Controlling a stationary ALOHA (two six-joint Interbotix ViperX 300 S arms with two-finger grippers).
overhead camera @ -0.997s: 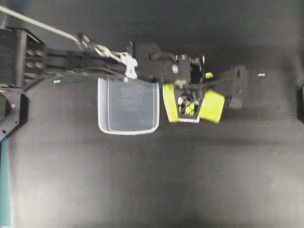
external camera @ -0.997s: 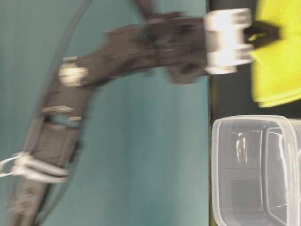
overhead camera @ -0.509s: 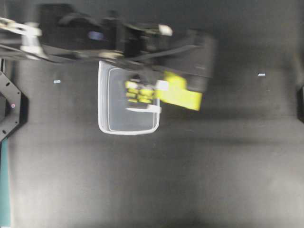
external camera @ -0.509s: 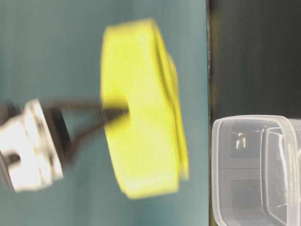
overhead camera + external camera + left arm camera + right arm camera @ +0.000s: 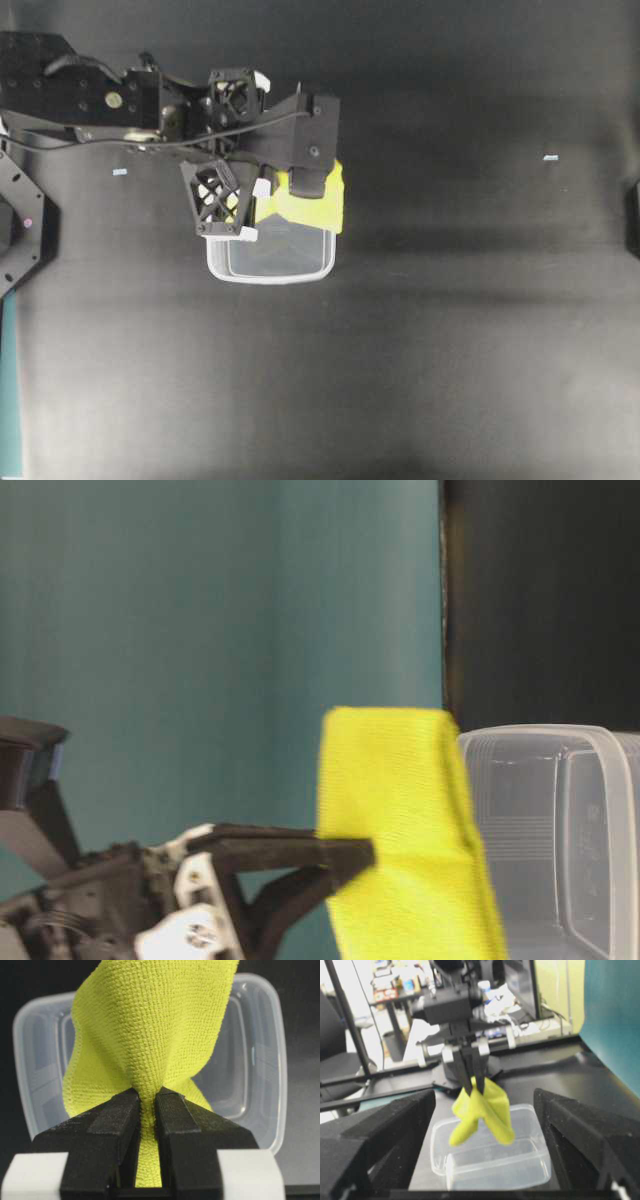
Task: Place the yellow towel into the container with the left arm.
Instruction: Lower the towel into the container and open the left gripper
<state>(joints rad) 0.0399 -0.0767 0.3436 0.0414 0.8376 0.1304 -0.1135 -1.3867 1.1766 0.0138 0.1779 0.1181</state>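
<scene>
The left gripper [image 5: 148, 1102] is pinching the yellow towel [image 5: 150, 1035] between clenched jaws and holding it in the air above the container [image 5: 260, 1060], with the cloth hanging down in loose folds rather than as a flat pad. In the overhead view the towel [image 5: 315, 205] is reaching past the tub's far rim [image 5: 270, 278], so a release here is risking a corner draping over the edge instead of dropping inside. In the right wrist view the hanging folds [image 5: 480, 1110] are sitting over the tub's back half, not its middle [image 5: 490, 1160]. The tub looks light, so a low sweep is likely nudging it across the table [image 5: 450, 350]. The right gripper [image 5: 485, 1150] is standing wide open, well apart from the tub, holding nothing
</scene>
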